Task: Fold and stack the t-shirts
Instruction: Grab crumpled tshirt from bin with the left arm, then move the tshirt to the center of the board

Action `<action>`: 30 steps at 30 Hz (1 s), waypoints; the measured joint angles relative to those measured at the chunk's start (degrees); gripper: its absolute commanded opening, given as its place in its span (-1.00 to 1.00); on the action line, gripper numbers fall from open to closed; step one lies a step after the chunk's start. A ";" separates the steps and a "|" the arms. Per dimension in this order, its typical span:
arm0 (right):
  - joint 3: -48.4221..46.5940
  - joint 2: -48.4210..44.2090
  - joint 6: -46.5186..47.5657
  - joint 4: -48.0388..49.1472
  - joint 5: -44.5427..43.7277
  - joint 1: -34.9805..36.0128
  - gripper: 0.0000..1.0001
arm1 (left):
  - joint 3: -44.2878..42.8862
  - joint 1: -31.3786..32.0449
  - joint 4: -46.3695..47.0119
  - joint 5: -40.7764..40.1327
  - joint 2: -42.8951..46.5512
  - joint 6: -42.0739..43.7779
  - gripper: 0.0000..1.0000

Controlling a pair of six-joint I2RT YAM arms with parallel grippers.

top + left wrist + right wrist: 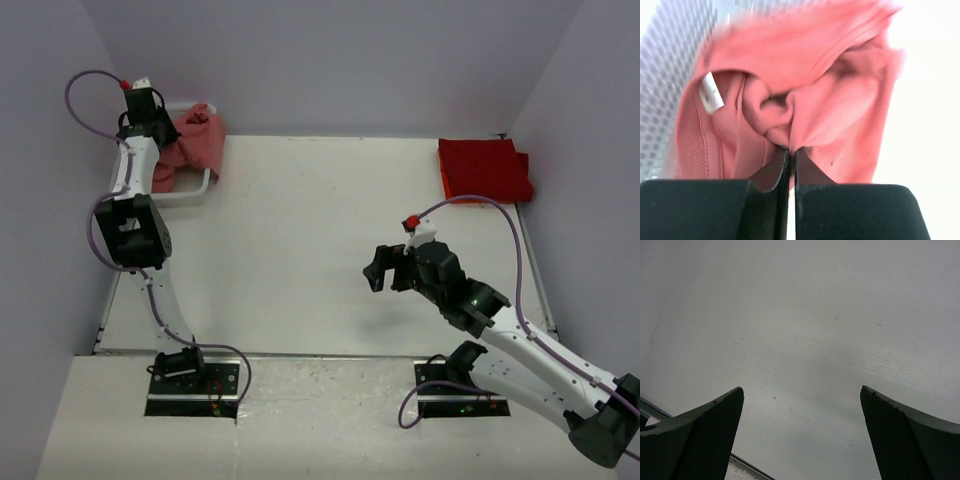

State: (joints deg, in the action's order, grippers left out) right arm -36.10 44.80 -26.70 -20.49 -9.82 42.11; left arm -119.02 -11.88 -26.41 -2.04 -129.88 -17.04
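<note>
**Top view.** Left fingers (165, 135) raised above the white mesh basket (190, 196) at the far-left corner of the table (300, 250), side wall close on their left, basket rim below them. Salmon-red t-shirt (195, 135) bunched against their tips and heaped to their right. Right fingers (386, 270) spread wide, grasping nothing, above bare table with open room on every side. Folded red t-shirts (483, 168) well beyond the right fingers and to their right, hard against the far-right corner and wall.

**Left wrist view.** Fingers clenched together on a fold of the salmon-red t-shirt, cloth pinched at the very tips and crumpled ahead of them. Collar rib and white label to their left, basket mesh further left. Pinch itself not visible from above.

**Right wrist view.** Released tips framing only table surface, with a table-edge strip at lower left beside the left tip. Folded stack visible from above only.
</note>
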 measured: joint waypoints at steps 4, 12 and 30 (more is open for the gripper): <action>0.02 0.61 -0.15 0.87 0.46 0.00 0.98 | 0.00 0.00 1.09 2.99 7.39 -0.74 -1.00; 0.02 0.98 -0.37 1.88 0.28 0.00 0.98 | -0.02 0.52 2.32 7.85 15.52 -1.62 -1.00; 0.00 0.59 -4.98 0.52 -7.85 0.00 0.98 | -3.52 13.77 -1.88 16.41 35.91 -2.38 -1.00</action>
State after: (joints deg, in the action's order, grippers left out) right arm -36.10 45.39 -31.68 -19.97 -17.67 42.11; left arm -122.54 1.89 -28.29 14.37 -93.97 -19.42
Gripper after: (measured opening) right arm 0.987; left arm 0.011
